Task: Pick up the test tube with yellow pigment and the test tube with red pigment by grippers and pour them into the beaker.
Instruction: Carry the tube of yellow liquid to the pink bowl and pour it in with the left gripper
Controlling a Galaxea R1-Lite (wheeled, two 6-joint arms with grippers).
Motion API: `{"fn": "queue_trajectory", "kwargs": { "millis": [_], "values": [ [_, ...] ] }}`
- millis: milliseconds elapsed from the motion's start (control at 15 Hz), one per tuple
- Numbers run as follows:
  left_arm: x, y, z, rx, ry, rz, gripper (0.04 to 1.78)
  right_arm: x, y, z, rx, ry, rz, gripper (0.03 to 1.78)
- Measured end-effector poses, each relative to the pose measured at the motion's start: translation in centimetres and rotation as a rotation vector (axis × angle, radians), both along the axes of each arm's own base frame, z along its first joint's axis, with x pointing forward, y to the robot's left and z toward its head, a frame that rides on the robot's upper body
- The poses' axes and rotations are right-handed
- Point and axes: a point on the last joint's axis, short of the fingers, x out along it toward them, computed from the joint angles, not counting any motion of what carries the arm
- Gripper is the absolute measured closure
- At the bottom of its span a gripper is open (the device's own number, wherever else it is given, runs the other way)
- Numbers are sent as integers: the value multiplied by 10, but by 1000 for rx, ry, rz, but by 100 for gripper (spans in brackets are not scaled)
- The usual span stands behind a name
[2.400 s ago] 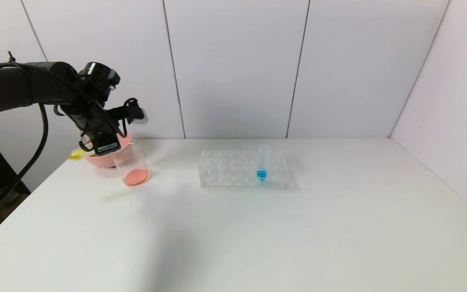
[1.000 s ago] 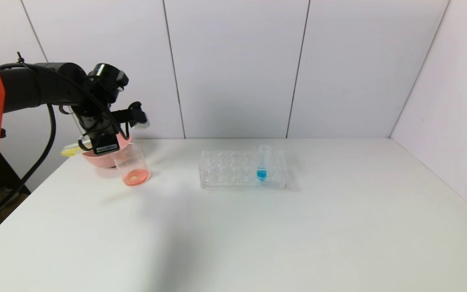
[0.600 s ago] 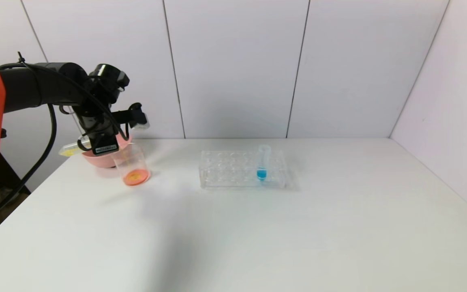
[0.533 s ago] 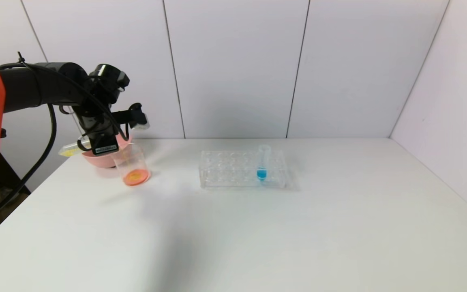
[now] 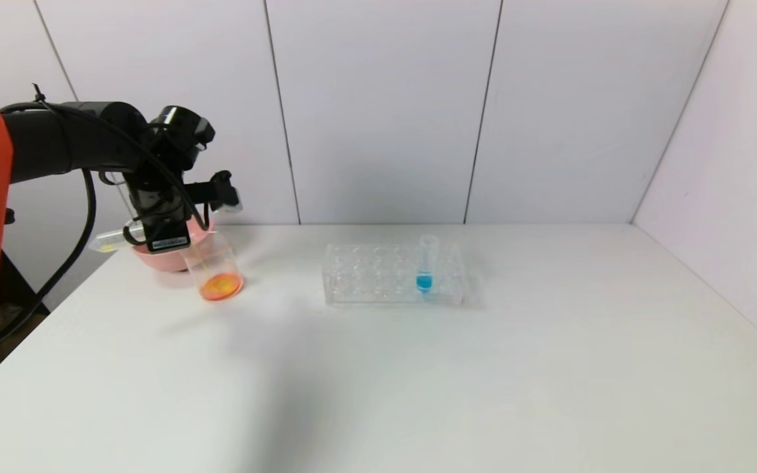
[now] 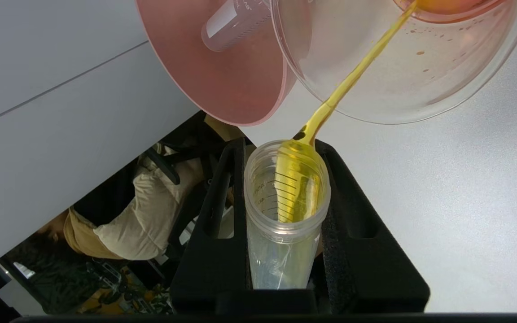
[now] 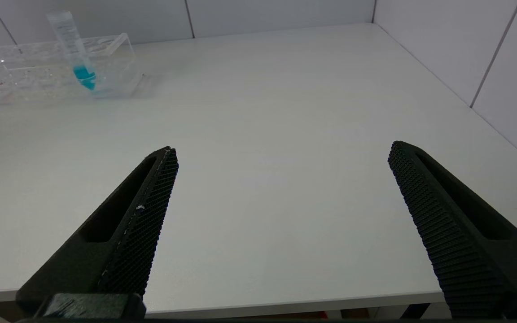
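The left hand [image 6: 285,197] clamps the test tube with yellow pigment [image 6: 285,211], tipped, streaming yellow into the beaker [image 5: 213,266] just beyond it; the right hand [image 7: 281,197] gapes wide, empty.

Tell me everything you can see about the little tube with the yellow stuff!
The slim clear plastic test tube with yellow pigment has printed measuring lines and a ridged open mouth. The left tool clamps it between black foam-lined fingers, tipped nearly sideways. A thin yellow stream runs from its lip into the clear round beaker, where orange liquid sits. Only a little yellow remains inside.
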Motion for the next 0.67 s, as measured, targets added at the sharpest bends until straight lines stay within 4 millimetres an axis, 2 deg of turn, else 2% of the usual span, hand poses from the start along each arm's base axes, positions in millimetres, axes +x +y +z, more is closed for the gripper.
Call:
{"fn": "queue_trajectory", "kwargs": {
  "millis": [667],
  "values": [
    [2, -11, -4, 74, -2, 15, 135, 0, 0, 0, 0, 0, 0, 10]
  ]
}}
